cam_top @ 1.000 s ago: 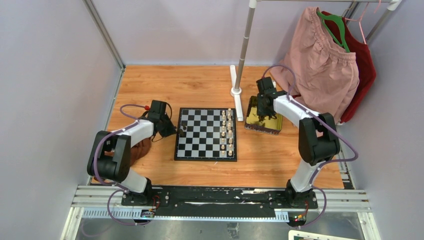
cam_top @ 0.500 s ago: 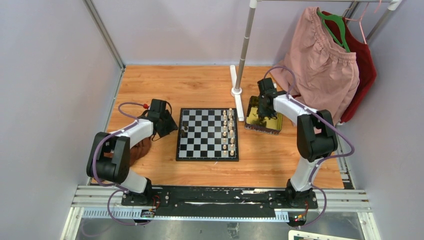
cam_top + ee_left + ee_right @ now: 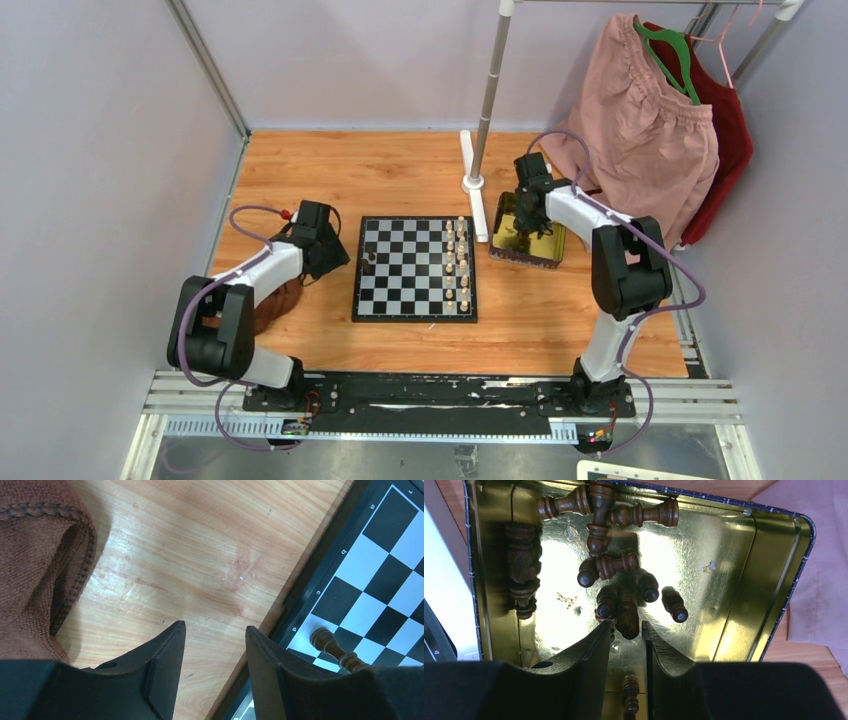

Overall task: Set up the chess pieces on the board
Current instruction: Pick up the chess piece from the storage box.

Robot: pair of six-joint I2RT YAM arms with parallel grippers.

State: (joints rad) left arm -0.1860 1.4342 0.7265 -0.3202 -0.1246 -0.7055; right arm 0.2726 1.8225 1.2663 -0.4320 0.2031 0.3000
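Brown woven cloth (image 3: 30,555), cut off at nine o'clock; left gripper (image 3: 215,627), jaws spread, empty, over wooden table (image 3: 200,555); black-and-silver checkered board (image 3: 400,290), its lone dark brown piece (image 3: 324,639) half hidden behind a finger; cream pieces (image 3: 455,262) along its three o'clock edge; right gripper (image 3: 626,625) inside gold tin (image 3: 734,580), jaws flanking a dark chessman (image 3: 624,605); whether they pinch it I cannot tell.

Board (image 3: 370,570) cut by edge; dark piece (image 3: 325,640) partly behind left gripper (image 3: 215,630).

The overhead camera faces down across the whole table (image 3: 400,170). The wrist cameras look closely at the board (image 3: 385,575) at its left rim and into the tray (image 3: 734,570); the overhead view shows both.
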